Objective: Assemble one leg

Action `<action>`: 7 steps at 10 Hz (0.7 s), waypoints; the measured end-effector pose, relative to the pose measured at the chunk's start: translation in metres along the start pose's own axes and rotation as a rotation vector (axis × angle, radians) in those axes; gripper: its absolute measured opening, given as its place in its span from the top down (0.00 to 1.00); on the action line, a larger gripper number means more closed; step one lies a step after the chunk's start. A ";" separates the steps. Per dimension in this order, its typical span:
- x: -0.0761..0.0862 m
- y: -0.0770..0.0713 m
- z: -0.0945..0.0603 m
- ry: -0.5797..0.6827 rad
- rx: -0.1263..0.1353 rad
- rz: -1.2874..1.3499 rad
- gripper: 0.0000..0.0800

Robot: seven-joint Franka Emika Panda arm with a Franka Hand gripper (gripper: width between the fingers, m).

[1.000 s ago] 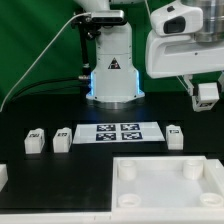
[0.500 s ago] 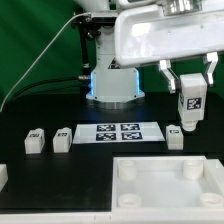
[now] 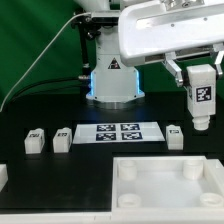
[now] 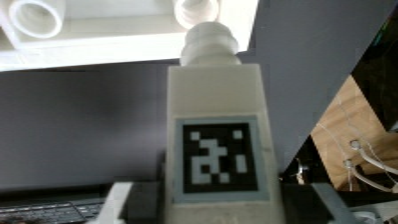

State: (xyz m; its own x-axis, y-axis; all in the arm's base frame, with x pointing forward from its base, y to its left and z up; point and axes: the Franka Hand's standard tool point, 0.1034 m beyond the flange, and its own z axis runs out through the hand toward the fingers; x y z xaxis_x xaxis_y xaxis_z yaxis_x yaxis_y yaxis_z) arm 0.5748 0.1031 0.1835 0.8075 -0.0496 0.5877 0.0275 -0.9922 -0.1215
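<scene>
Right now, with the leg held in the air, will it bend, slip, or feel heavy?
The leg looks like solid moulded plastic, so it is probably stiff. It is small beside the gripper shut on it, so likely light. Its smooth white faces could slip or twist under a loose grip.

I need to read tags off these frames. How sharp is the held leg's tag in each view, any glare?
Exterior view: leg in the gripper small, tag coarse but readable; blue light on the arm's base blooms. Wrist view: leg fills the frame, tag soft, background blurred.
</scene>
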 end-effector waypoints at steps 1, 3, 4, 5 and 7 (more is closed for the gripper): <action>0.000 0.000 0.000 -0.001 0.000 -0.003 0.64; 0.003 0.004 0.008 0.019 -0.006 -0.034 0.64; 0.015 0.010 0.023 0.042 -0.017 -0.056 0.64; 0.025 0.013 0.034 0.057 -0.025 -0.057 0.64; 0.022 0.014 0.057 0.050 -0.034 -0.051 0.64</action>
State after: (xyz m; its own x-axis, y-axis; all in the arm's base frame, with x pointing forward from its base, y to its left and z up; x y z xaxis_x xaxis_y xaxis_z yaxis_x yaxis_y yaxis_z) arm 0.6268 0.0941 0.1495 0.7754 -0.0038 0.6315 0.0470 -0.9969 -0.0637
